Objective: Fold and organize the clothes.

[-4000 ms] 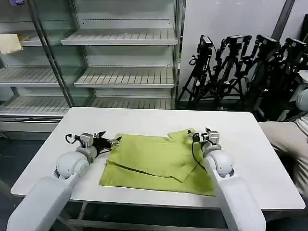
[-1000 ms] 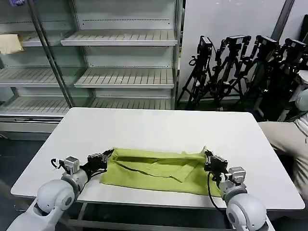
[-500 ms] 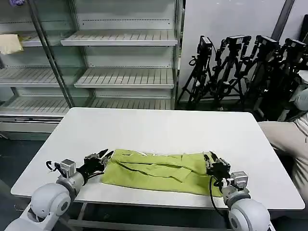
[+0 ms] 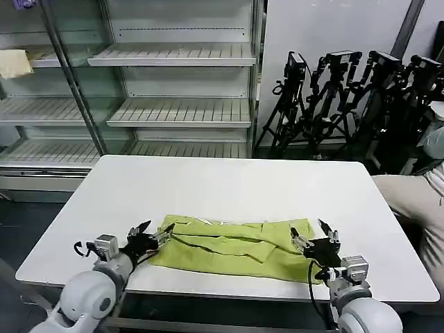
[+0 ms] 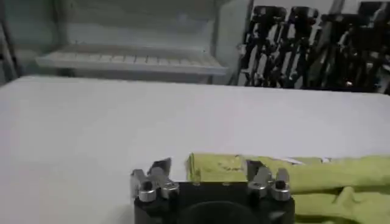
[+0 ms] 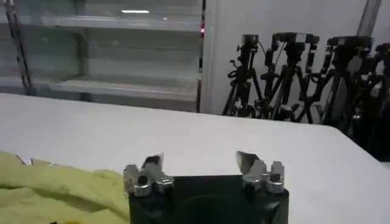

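The lime-green shirt (image 4: 232, 246) lies folded into a long band near the white table's (image 4: 229, 180) front edge. The left gripper (image 4: 154, 234) and right gripper (image 4: 313, 238) flank its ends, fingers spread, gripping nothing (tripods (image 4: 347, 97) stand far right, shelves (image 4: 173, 104) behind).

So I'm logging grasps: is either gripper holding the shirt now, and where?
Nothing is held: the left gripper and right gripper are open at the shirt's ends.
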You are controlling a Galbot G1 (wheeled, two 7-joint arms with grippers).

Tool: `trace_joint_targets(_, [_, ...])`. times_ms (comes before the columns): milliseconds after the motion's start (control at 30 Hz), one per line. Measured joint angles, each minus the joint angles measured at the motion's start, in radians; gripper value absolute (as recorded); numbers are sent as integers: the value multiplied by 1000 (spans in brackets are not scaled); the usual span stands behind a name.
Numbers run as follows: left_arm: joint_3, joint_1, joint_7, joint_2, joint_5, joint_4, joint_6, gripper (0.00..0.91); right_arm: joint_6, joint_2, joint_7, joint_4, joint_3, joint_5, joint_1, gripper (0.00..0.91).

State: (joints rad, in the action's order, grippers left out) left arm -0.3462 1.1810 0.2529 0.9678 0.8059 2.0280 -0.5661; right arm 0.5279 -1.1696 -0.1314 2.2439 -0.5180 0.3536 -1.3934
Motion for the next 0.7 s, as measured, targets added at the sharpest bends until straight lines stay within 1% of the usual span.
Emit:
trace_joint_targets(33, [9, -3, 15, 6, 7, -3, -1, 383, 0, 1, 0, 2, -4, -1, -2, 907])
trace_joint_targets(100, [25, -9, 44, 17, 18, -8, -3, 30, 0, 1, 0, 6, -9, -3, -5, 907])
trace_joint_targets(267, [52, -23, 102, 32, 45, -22, -5, 20, 2, -5, -1, 11, -12, -11, -5, 907])
trace_joint_targets(700, [97, -34, 168, 31, 67, -37, -5, 20, 0, -8, 0, 22, -17, -23, -4, 907])
